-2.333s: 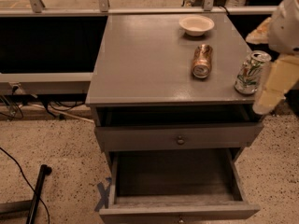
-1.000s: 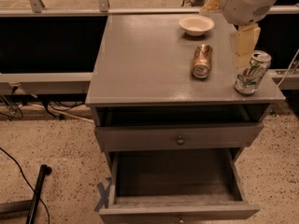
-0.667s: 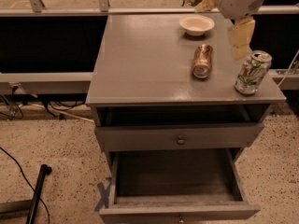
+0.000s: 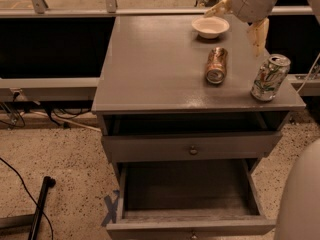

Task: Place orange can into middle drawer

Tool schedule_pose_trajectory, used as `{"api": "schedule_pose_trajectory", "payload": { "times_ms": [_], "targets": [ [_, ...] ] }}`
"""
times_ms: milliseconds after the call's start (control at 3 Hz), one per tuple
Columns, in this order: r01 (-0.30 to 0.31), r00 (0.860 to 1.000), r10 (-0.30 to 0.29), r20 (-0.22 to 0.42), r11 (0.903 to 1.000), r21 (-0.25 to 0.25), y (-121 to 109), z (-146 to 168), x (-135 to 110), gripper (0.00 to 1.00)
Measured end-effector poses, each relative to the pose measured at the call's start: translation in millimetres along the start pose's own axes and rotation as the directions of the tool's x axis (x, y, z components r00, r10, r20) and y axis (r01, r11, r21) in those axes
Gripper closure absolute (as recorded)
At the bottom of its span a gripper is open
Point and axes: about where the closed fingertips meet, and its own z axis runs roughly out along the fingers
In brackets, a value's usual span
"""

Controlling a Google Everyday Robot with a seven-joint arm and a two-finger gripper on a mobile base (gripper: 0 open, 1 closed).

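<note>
We saw the small copper-orange drinks can (image 4: 216, 65) lying on its side on the grey wooden cabinet top (image 4: 150, 59), right of centre and clear of every edge, with bare surface to its left. The pale two-finger gripper (image 4: 235, 29) hung above the back right, spread wide and holding nothing. A white shallow bowl (image 4: 210, 26) sat behind the can. An upright white-and-green patterned can (image 4: 270, 78) stood near the right front corner. Below, the wide grey middle drawer (image 4: 190, 227) stood pulled out, its box unobstructed.

Speckled floor (image 4: 65, 149), grey cabinet (image 4: 150, 59) — dark panels (image 4: 50, 46) behind, dim light
</note>
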Motion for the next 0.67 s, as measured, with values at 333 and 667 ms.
{"api": "schedule_pose_trajectory", "payload": {
  "times_ms": [333,667],
  "targets": [
    [0.150,0.988,-0.149,0.027,0.9878,-0.040,1,31,3,0.00],
    [0.242,0.970,-0.239,0.036,0.9620,-0.126,13,64,13,0.00]
  ]
}}
